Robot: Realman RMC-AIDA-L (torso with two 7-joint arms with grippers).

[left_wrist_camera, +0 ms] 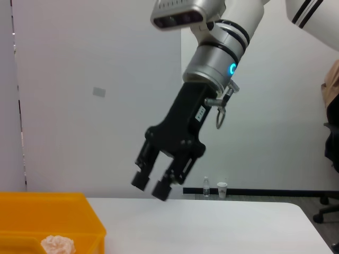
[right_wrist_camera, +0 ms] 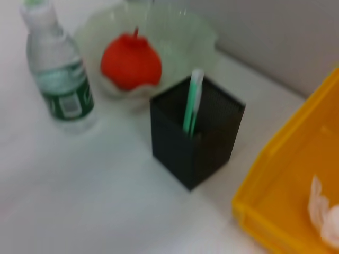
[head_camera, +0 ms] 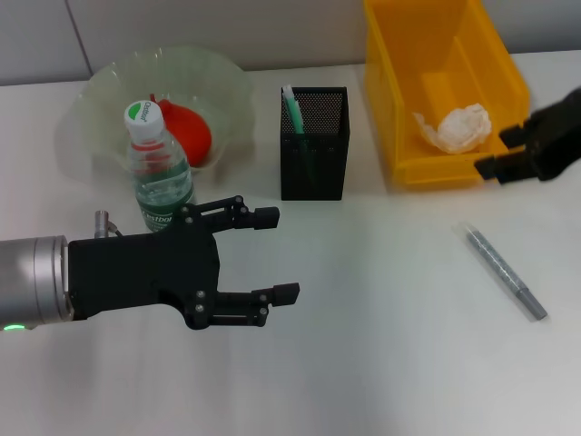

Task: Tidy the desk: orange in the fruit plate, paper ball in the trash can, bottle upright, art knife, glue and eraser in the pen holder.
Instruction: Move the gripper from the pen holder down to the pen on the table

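Note:
The orange (head_camera: 186, 133) lies in the clear fruit plate (head_camera: 227, 82). The bottle (head_camera: 160, 173) stands upright in front of the plate. A green and white stick (head_camera: 293, 109), perhaps the glue, stands in the black mesh pen holder (head_camera: 315, 159). The paper ball (head_camera: 457, 127) rests inside the yellow trash can (head_camera: 399, 109). The grey art knife (head_camera: 505, 271) lies flat on the table at the right. My left gripper (head_camera: 283, 254) hovers open and empty just right of the bottle. My right gripper (head_camera: 502, 152) is open and empty at the can's front right corner. The eraser is out of view.
The white table (head_camera: 381, 345) runs back to a wall behind the plate and the can. In the left wrist view my right gripper (left_wrist_camera: 150, 184) hangs above the table beside the yellow can (left_wrist_camera: 47, 211). The right wrist view shows the pen holder (right_wrist_camera: 197, 138) between bottle and can.

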